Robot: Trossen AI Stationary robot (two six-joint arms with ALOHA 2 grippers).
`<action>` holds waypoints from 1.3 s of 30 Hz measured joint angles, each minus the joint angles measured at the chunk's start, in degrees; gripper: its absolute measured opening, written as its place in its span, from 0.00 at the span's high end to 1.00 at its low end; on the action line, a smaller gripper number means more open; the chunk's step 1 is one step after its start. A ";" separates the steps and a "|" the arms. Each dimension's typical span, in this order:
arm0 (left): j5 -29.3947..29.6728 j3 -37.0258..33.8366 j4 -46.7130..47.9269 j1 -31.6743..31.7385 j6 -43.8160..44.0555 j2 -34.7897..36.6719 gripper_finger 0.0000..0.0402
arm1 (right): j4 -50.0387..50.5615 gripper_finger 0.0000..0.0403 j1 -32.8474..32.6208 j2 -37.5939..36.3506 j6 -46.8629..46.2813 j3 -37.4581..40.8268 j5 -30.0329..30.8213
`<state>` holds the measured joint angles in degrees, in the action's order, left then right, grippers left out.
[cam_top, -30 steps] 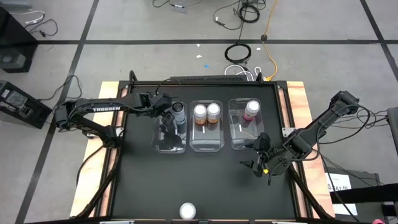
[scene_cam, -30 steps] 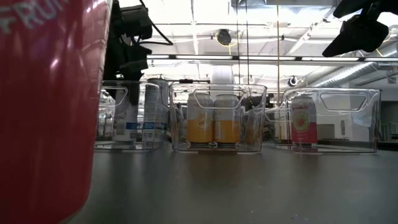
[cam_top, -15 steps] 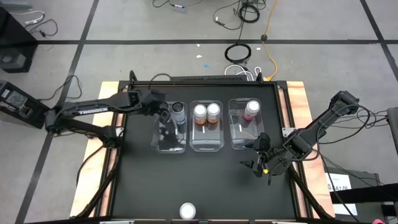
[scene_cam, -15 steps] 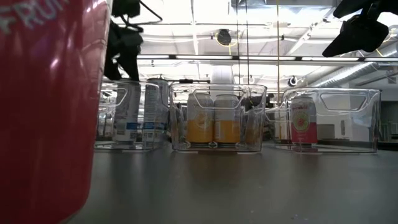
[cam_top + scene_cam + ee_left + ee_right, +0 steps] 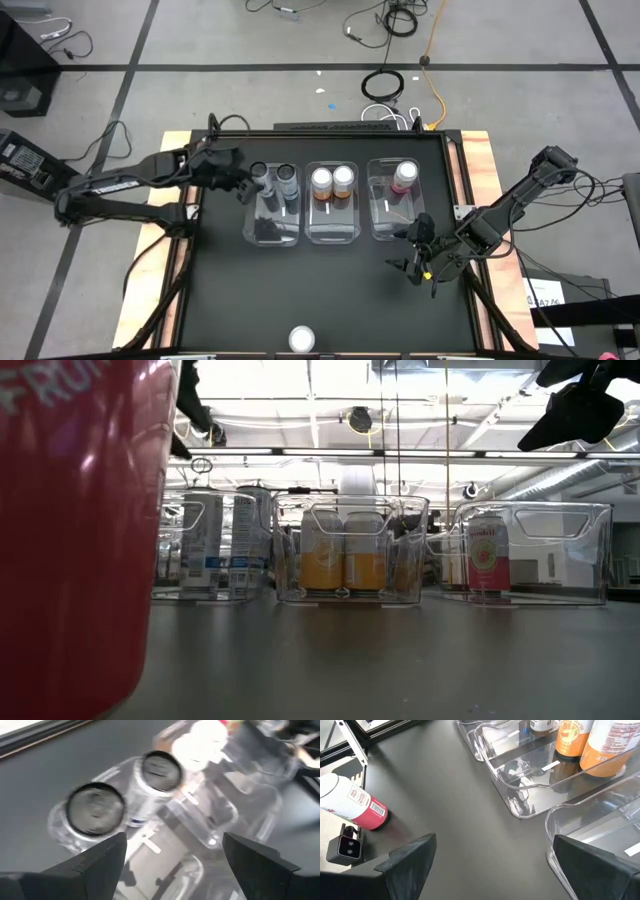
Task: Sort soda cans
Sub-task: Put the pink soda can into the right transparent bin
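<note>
Two grey soda cans [image 5: 262,172] [image 5: 287,178] stand upright in the left clear bin [image 5: 270,232]. Two orange cans [image 5: 321,181] [image 5: 343,179] stand in the middle bin [image 5: 331,232]. One pink can [image 5: 404,175] stands in the right bin [image 5: 385,232]. Another pink can [image 5: 302,338] stands alone at the table's near edge and fills the left of the low view [image 5: 70,530]. My left gripper [image 5: 244,184] hangs open above the left bin's far left corner, with the grey cans' tops [image 5: 95,809] below it. My right gripper [image 5: 420,255] waits open near the right bin's near end.
The three bins stand side by side across the table's middle. Bare black table lies between the bins and the lone pink can [image 5: 355,802]. A small camera [image 5: 340,847] sits beside that can at the near edge. Cables lie on the floor beyond the table.
My left gripper has risen from inside the left bin and drawn back toward the table's left edge, tipping less steeply down. The grey can that it stood over now shows upright in the bin beside the other one.
</note>
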<state>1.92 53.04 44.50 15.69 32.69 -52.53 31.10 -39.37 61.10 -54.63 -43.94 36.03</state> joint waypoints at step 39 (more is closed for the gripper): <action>14.88 0.04 -9.19 -44.19 -10.11 -11.89 0.16 | -18.09 0.02 1.84 7.57 20.43 0.02 -8.81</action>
<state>16.80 53.08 35.32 -28.51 22.59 -64.42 13.02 -37.53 68.67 -34.20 -43.92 27.22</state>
